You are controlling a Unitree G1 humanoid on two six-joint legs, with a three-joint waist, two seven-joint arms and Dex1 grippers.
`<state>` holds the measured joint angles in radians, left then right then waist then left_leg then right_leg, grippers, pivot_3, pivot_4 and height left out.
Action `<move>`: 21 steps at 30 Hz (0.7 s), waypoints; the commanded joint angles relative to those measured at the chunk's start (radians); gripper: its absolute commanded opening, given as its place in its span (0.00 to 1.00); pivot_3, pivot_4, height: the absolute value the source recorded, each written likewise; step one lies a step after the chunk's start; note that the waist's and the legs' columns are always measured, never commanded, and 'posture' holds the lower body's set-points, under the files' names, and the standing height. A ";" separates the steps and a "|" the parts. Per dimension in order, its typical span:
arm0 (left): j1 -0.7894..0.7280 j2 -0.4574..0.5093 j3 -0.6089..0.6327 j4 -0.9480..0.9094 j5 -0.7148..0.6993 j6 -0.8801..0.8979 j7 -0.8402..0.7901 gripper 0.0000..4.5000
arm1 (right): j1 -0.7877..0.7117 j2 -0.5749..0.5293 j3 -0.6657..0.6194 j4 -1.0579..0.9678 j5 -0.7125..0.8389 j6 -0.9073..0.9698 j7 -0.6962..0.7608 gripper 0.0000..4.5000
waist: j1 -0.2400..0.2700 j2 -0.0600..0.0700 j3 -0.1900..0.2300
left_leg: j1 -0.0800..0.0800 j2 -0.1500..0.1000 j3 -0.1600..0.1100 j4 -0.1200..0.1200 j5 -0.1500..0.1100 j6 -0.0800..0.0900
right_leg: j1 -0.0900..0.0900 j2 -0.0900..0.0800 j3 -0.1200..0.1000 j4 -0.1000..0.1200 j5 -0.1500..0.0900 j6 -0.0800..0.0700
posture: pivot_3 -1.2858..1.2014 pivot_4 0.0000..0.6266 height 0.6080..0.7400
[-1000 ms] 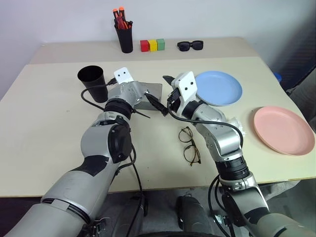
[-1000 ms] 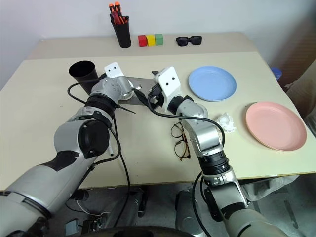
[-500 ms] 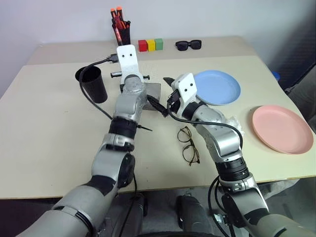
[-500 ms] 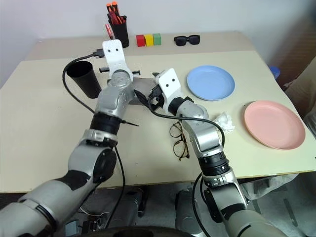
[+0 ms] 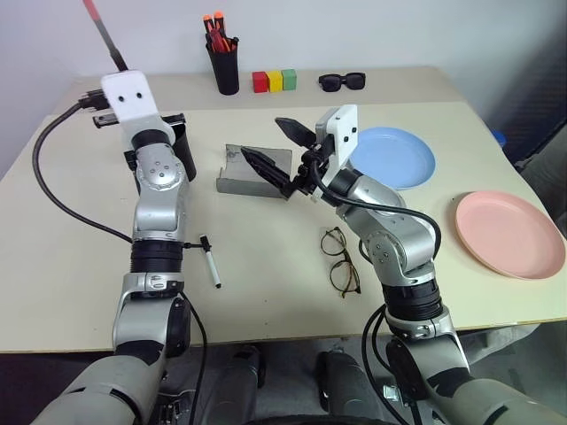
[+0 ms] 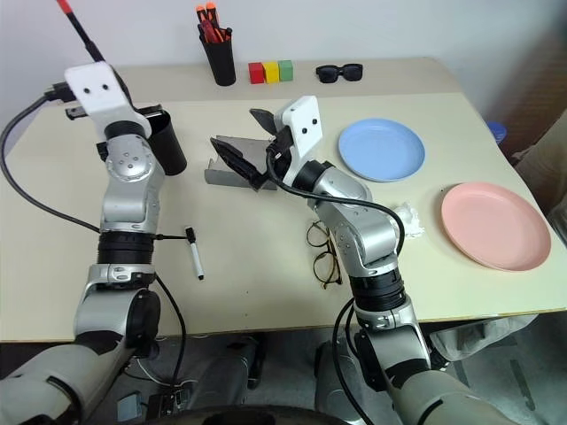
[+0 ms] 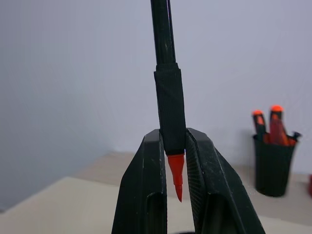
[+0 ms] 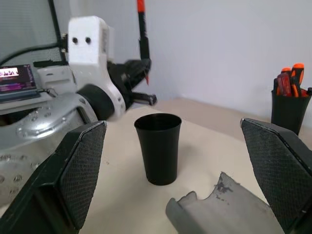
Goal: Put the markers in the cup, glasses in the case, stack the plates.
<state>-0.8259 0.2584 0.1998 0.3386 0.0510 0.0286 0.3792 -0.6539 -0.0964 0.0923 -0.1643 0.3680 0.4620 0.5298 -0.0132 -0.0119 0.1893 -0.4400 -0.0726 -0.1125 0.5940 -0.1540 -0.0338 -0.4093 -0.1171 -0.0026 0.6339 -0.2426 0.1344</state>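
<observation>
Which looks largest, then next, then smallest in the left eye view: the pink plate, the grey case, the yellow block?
1. Pink plate, though it lies nearer the camera, which helps.
2. Grey case, partly hidden by the right hand.
3. Yellow block, smallest, and farthest back.

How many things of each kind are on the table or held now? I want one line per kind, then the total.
Markers: 2
Plates: 2
Cups: 1
Glasses: 1
Cases: 1
Sunglasses: 1
Pen holders: 1
Blocks: 3
Tissues: 1
Total: 13

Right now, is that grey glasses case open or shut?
Open: the case lies with its lid folded back and its inside showing; glasses lie outside it.
</observation>
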 commanded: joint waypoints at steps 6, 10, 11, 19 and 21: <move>0.067 0.011 0.003 -0.020 0.012 -0.029 -0.044 0.01 | -0.017 -0.003 0.002 -0.058 0.047 0.010 0.028 1.00 | -0.003 0.000 0.000 | 0.000 0.000 0.000 0.000 0.000 0.000 | 0.000 0.000 0.000 0.000 0.000 0.000 | 0.52 0.24 1.00; 0.083 -0.009 0.003 0.012 -0.009 -0.054 -0.074 0.01 | -0.008 -0.009 0.007 -0.063 0.047 0.011 0.033 1.00 | -0.001 0.000 0.000 | 0.000 0.000 0.000 0.000 0.000 0.000 | 0.000 0.000 0.000 0.000 0.000 0.000 | 0.52 0.24 1.00; 0.085 -0.012 0.002 0.022 -0.008 -0.060 -0.078 0.01 | -0.006 -0.010 0.008 -0.063 0.046 0.010 0.033 1.00 | -0.001 0.000 0.000 | 0.000 0.000 0.000 0.000 0.000 0.000 | 0.000 0.000 0.000 0.000 0.000 0.000 | 0.52 0.24 1.00; 0.094 -0.019 0.014 0.078 -0.003 -0.087 -0.072 0.01 | 0.006 -0.016 0.014 -0.067 0.041 0.007 0.027 1.00 | -0.003 0.000 0.000 | 0.000 0.000 0.000 0.000 0.000 0.000 | 0.000 0.000 0.000 0.000 0.000 0.000 | 0.52 0.24 1.00; 0.095 -0.020 0.016 0.083 -0.004 -0.090 -0.069 0.11 | 0.009 -0.017 0.015 -0.068 0.041 0.006 0.027 1.00 | -0.003 0.000 0.000 | 0.000 0.000 0.000 0.000 0.000 0.000 | 0.000 0.000 0.000 0.000 0.000 0.000 | 0.52 0.24 1.00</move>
<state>-0.7281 0.2333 0.2097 0.4318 0.0470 -0.0335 0.3055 -0.6427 -0.1128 0.1035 -0.1762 0.3978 0.4761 0.5568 -0.0164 -0.0119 0.1893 -0.4399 -0.0724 -0.1126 0.5937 -0.1540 -0.0338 -0.4097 -0.1171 -0.0026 0.6341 -0.2426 0.1345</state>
